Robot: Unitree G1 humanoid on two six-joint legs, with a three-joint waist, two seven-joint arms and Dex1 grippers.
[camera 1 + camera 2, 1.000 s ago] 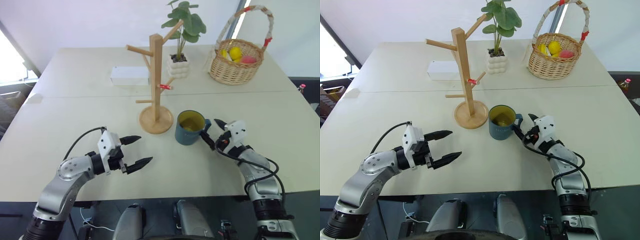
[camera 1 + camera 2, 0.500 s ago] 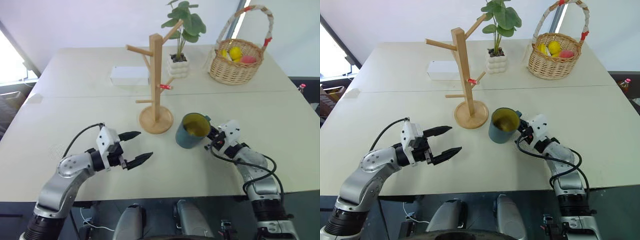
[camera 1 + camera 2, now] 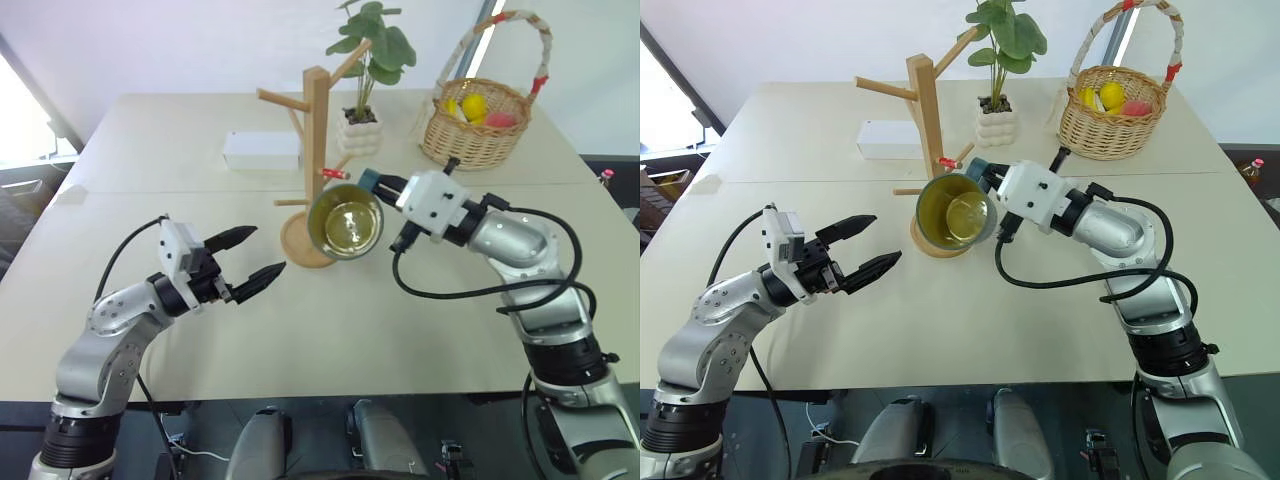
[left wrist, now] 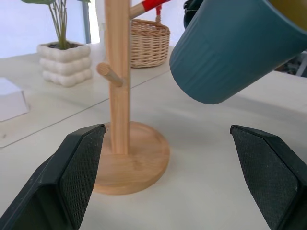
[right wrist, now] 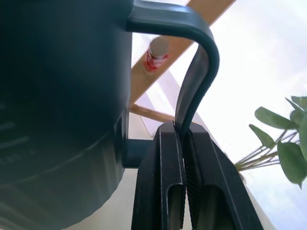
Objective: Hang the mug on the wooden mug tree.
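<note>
Right hand (image 5: 184,143) pinching mug (image 3: 345,221) handle, beside wooden mug tree (image 3: 316,150).

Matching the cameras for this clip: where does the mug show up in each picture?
Left eye view: mug tipped on its side in mid-air, mouth toward the camera, in front of the wooden mug tree.
Right eye view: the same, centre of picture, held by the right gripper.
Left wrist view: teal outer wall, upper right.
Right wrist view: dark body and handle, pinched between the fingers.
Shared landmark: the tree's red-tagged peg.
</note>
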